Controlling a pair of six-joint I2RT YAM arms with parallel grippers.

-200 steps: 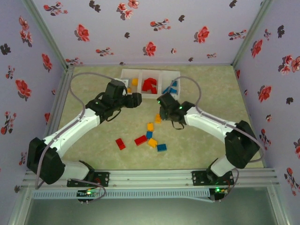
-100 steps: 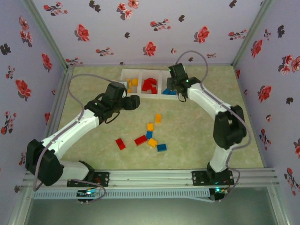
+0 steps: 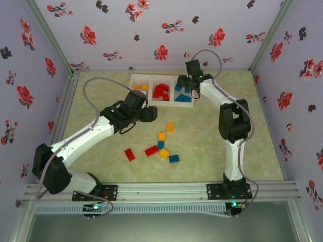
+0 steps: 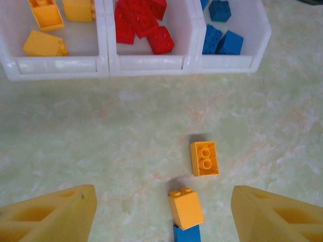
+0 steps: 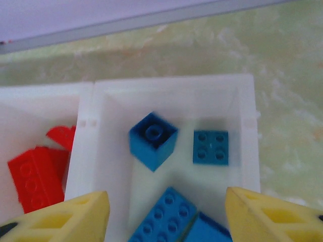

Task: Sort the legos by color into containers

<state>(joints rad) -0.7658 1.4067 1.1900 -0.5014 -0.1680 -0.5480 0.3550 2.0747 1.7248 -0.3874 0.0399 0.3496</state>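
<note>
The three joined white containers (image 3: 151, 103) stand at the back: yellow bricks (image 3: 141, 88) on the left, red (image 3: 161, 92) in the middle, blue (image 3: 182, 94) on the right. My right gripper (image 3: 187, 84) hangs open over the blue container (image 5: 171, 88); a blurred blue brick (image 5: 153, 139) lies tilted below it beside a flat blue one (image 5: 210, 147). My left gripper (image 3: 151, 115) is open above the table, with two yellow bricks (image 4: 204, 158) (image 4: 186, 207) and a blue brick (image 4: 186, 234) between and ahead of its fingers (image 4: 50, 217). The containers' front wall (image 4: 151, 63) is beyond them.
Several loose bricks lie mid-table: yellow (image 3: 170, 127) (image 3: 162, 136) (image 3: 164, 154), blue (image 3: 160, 145) (image 3: 174, 158), red (image 3: 151, 150) (image 3: 129, 155). Flowered walls close in the table on three sides. The arm bases sit on a rail (image 3: 161, 190) at the near edge.
My right arm swung from mid-table to over the blue container, and its gripper now stands open above a tumbling blue brick. My left gripper stayed about where it was, near the loose bricks.
</note>
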